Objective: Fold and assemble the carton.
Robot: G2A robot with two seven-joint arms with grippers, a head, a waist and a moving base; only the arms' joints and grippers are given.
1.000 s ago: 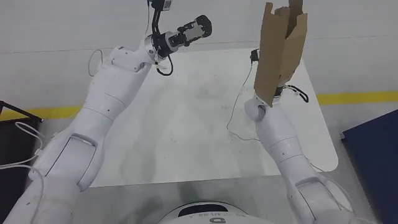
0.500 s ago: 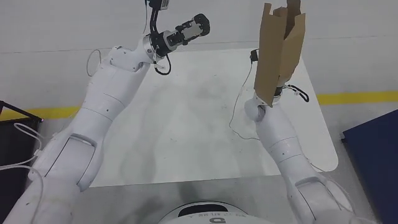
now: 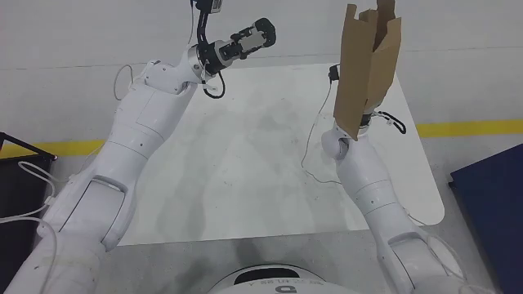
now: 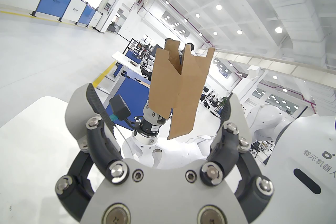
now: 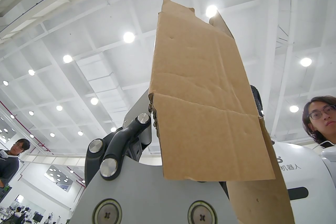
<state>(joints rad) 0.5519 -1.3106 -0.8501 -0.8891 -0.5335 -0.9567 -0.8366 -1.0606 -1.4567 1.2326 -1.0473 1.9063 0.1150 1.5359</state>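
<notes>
The brown carton (image 3: 372, 61) is a flattened sleeve with loose flaps at its upper end. It stands upright above the table's far right corner, with my right gripper (image 5: 199, 109) shut on its lower edge. From that wrist the carton (image 5: 199, 104) rises between the two fingers (image 5: 141, 117). My left gripper (image 3: 261, 34) is raised over the table's far edge, well left of the carton and pointing toward it. Seen from the left wrist, it (image 4: 162, 109) is open with nothing between its fingers (image 4: 90, 101), and the carton (image 4: 181, 83) hangs some way beyond them.
The white table (image 3: 245, 171) has a thin cable (image 3: 310, 151) trailing from the right arm. A blue object (image 3: 490, 204) stands off the right edge and a black frame (image 3: 16, 171) off the left. A yellow floor line (image 3: 474, 127) runs behind.
My left gripper has shifted very slightly to the left. The right gripper and carton have stayed put.
</notes>
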